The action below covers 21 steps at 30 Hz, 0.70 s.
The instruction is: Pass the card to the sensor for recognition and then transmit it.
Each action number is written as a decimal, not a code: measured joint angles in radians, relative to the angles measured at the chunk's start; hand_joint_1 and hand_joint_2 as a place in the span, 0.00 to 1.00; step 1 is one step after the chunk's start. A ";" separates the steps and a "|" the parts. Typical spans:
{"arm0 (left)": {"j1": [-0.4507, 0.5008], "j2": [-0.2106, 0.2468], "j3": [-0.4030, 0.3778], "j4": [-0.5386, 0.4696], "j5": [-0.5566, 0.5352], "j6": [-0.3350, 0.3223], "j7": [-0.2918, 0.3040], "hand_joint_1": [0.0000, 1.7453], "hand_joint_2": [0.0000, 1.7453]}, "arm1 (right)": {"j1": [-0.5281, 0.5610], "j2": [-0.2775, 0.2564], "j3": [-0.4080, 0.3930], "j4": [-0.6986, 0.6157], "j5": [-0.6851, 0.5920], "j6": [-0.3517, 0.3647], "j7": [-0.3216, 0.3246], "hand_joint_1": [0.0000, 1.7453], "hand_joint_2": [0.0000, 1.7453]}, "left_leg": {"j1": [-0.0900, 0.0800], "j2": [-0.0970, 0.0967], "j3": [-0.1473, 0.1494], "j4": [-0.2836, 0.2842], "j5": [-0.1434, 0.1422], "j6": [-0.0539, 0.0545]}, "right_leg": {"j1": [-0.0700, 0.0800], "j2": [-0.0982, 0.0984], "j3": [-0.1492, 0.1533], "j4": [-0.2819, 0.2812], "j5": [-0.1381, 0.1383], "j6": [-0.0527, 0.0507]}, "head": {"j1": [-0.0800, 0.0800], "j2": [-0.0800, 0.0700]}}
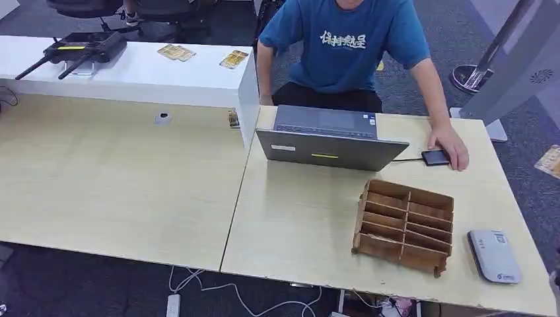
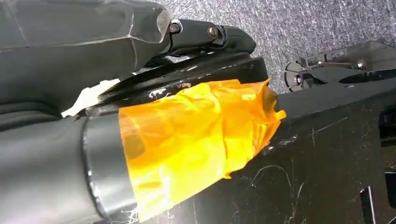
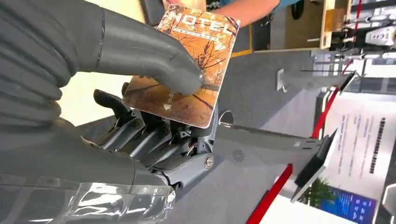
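Note:
My right hand pinches a hotel card with an orange autumn-tree picture, the thumb on its face and the dark fingers behind it. An orange card pokes in at the right border of the head view. A grey-white flat device lies at the table's near right corner. A small black device, wired to the laptop, sits under a person's hand. My left hand, its thumb wrapped in orange tape, hangs with nothing in it.
A brown wooden slotted rack stands right of the table's middle. A person in a blue shirt leans over behind the laptop. More cards and a black controller lie on the white counter at the back left.

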 joint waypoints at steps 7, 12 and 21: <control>0.000 0.000 0.000 0.000 0.002 0.000 -0.002 0.00 0.00 | 0.047 -0.009 -0.054 0.001 0.002 0.008 -0.006 1.00 1.00 | 0.000 0.000 0.000 0.000 -0.001 0.000 | 0.000 0.000 0.000 0.000 0.000 0.000 | 0.000 0.000; 0.000 0.000 0.000 0.000 0.006 0.002 -0.003 0.00 0.00 | 0.081 -0.013 -0.093 0.001 0.019 0.008 -0.014 1.00 1.00 | 0.000 0.000 0.000 0.000 -0.001 0.000 | 0.000 0.000 0.000 0.000 0.000 0.000 | 0.000 0.000; 0.000 -0.001 0.000 0.000 0.009 0.005 -0.003 0.00 0.00 | 0.124 -0.013 -0.137 0.016 0.052 0.013 -0.023 1.00 1.00 | 0.000 0.000 0.000 0.000 -0.001 0.000 | 0.000 0.000 0.000 0.000 0.000 0.000 | 0.000 0.000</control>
